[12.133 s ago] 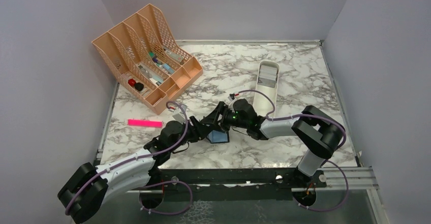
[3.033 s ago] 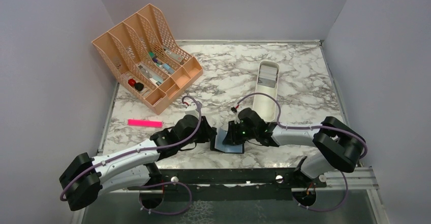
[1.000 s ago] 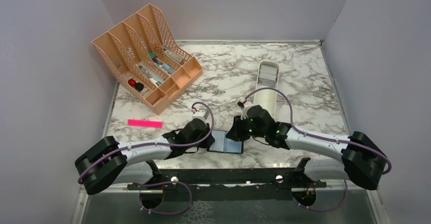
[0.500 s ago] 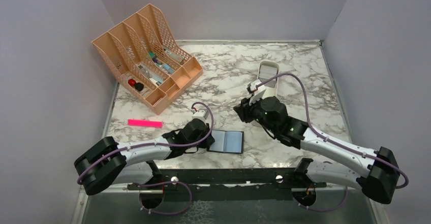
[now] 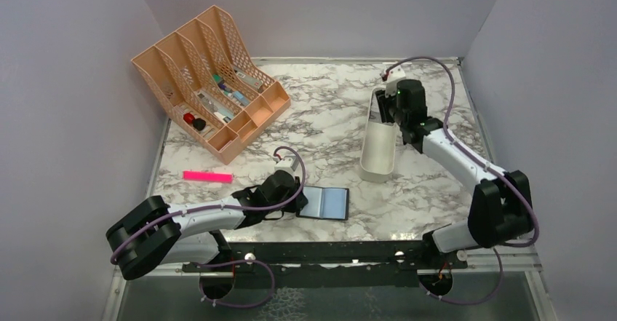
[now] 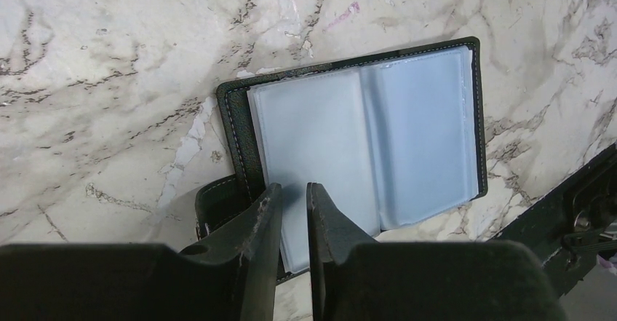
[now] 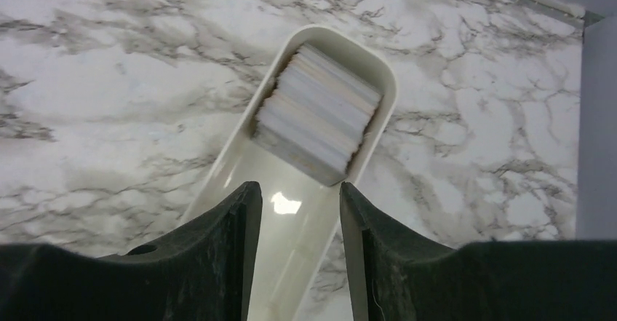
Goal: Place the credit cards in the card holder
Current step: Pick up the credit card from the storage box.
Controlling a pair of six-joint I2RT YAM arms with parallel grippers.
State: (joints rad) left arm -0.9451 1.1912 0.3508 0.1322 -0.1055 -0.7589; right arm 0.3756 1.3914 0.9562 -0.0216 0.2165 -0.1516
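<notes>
The card holder (image 5: pixel 327 203) (image 6: pixel 364 143) lies open and flat near the table's front edge, a black cover with pale blue plastic sleeves. My left gripper (image 5: pixel 299 204) (image 6: pixel 292 193) hovers over its left page and cover edge, its jaws a narrow gap apart with nothing between them. The credit cards (image 7: pixel 318 113) stand as a grey-white stack at the far end of a long white tray (image 5: pixel 378 153) (image 7: pixel 305 226). My right gripper (image 5: pixel 393 108) (image 7: pixel 295 197) hangs open above that tray, just short of the stack and holding nothing. In the top view the right gripper covers most of the cards.
A peach mesh desk organiser (image 5: pixel 211 73) with small items stands at the back left. A pink strip (image 5: pixel 207 177) lies on the marble left of the left arm. Grey walls close in the table, and a black rail (image 5: pixel 327 252) runs along the front.
The right arm has swung away from the card holder to the far end of the tray, its jaws closing narrower. The left gripper has stayed at the holder's left edge.
</notes>
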